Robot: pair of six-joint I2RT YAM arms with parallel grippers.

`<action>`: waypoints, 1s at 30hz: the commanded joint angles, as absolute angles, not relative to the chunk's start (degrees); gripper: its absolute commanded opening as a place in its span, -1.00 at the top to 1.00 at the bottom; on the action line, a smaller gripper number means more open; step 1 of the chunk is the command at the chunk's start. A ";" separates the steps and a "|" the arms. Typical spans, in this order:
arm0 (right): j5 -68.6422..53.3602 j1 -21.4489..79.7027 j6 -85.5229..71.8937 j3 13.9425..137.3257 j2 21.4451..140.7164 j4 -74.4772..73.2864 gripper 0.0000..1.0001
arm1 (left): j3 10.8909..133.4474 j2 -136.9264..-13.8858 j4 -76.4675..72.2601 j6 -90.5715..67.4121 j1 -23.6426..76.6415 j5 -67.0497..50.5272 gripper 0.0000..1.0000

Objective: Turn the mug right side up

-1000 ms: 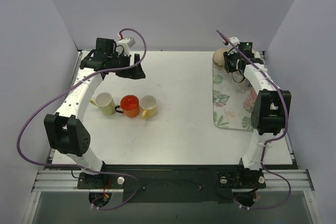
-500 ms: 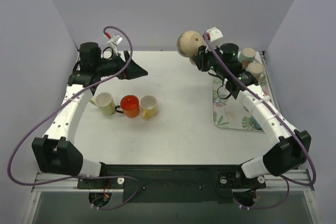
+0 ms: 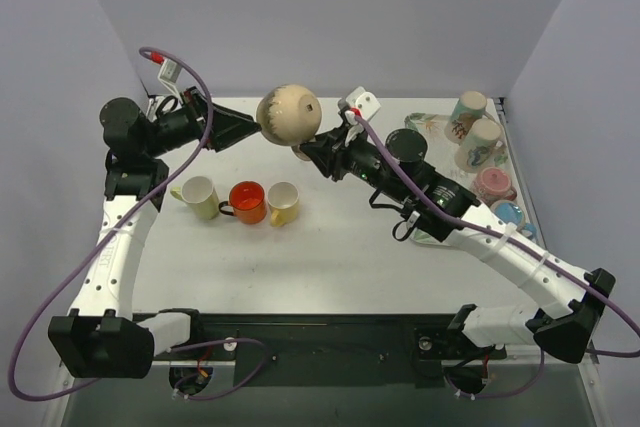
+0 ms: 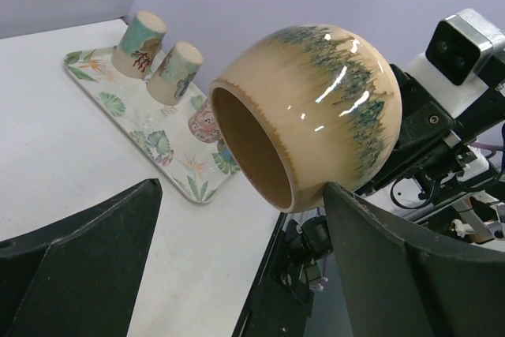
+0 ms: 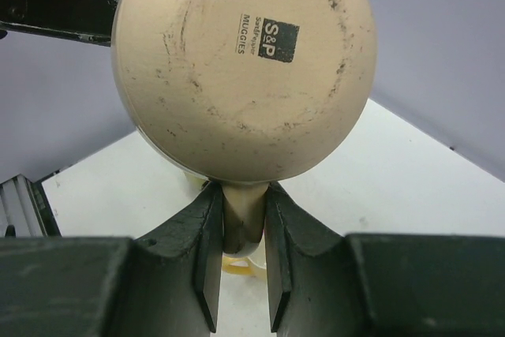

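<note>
**Tan mug held aloft on its side between the two arms**

The round tan mug (image 3: 289, 113), glazed with blue-green streaks over its shoulder, was in the air above the far middle of the table (image 3: 340, 267). It lay on its side. Its flat base, printed with "S&P MUGGIES", faced the right wrist camera, and its open mouth faced the left wrist camera.

The right gripper (image 5: 243, 226) had the mug by the handle, with both dark fingers (image 5: 207, 250) pinched tight against the handle's sides just under the base.

The left gripper (image 3: 250, 128) stood level with the mug's mouth with its jaws spread wide and nothing between them. Its tips were just beside the rim, and whether they touched it could not be told.

Below and to the left, three mugs stood mouth up in a row on the table: a pale yellow-green mug (image 3: 199, 196), an orange mug (image 3: 247, 202) and a yellow mug (image 3: 283, 202). The orange mug and the yellow mug were touching.

Along the table's right side lay a leaf-print tray (image 4: 102, 88), partly hidden by the right arm. It carried two patterned cups (image 3: 466, 112) standing upside down at its far end. A pink cup (image 3: 493, 184) and a blue cup (image 3: 512, 215) sat nearer.
</note>
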State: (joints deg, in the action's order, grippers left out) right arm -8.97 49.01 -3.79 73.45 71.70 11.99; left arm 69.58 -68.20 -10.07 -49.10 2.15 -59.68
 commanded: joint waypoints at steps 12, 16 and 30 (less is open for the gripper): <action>-9.75 53.17 -5.80 76.64 76.19 30.67 1.00 | 64.34 -66.09 -44.55 -78.91 3.16 -64.86 -0.39; -11.42 52.65 -5.63 78.05 78.30 29.62 1.00 | 63.90 -66.62 -49.04 -84.37 3.43 -65.48 0.37; -6.34 49.04 -10.55 74.70 80.86 16.90 -0.89 | 76.19 -64.34 33.69 -24.32 -1.30 -45.22 1.00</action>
